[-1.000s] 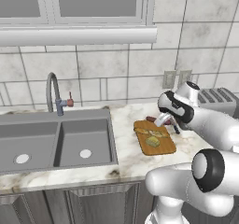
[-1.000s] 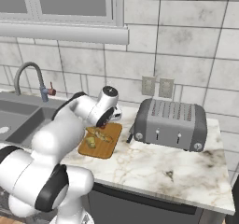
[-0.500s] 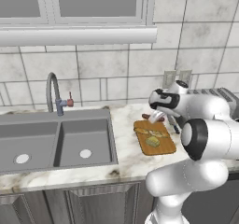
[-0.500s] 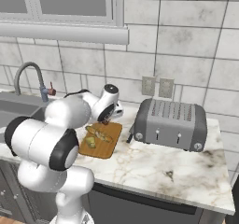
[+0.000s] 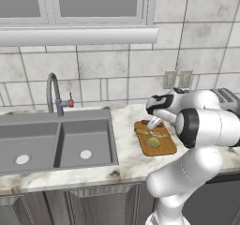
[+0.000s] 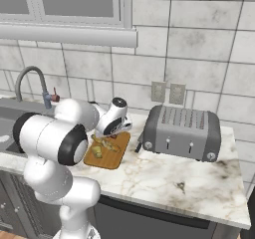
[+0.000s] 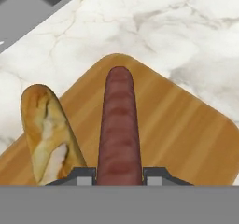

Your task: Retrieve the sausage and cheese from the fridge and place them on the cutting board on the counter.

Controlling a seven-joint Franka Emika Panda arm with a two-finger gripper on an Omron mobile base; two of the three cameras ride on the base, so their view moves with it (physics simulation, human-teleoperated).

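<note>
I am holding the sausage (image 7: pixel 119 125) pinched between the gripper (image 7: pixel 119 174) fingertips over the cutting board (image 7: pixel 186 129), the bread loaf (image 7: pixel 46 129) lying at its nine o'clock, and I am judging that releasing too high risks it rolling off onto the counter (image 7: pixel 177 27).

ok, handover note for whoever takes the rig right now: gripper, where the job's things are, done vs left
Gripper: over the cutting board, sausage between its fingers and running forward over the board; looks shut on it, not released.
Board sits on the counter between sink and toaster.
Cheese: pale yellow chunk on the board.
Also on the board: a bread loaf beside the sausage.
Done: cheese delivered, sausage brought to the board.
Left: lower if needed, open, back the arm away.
</note>
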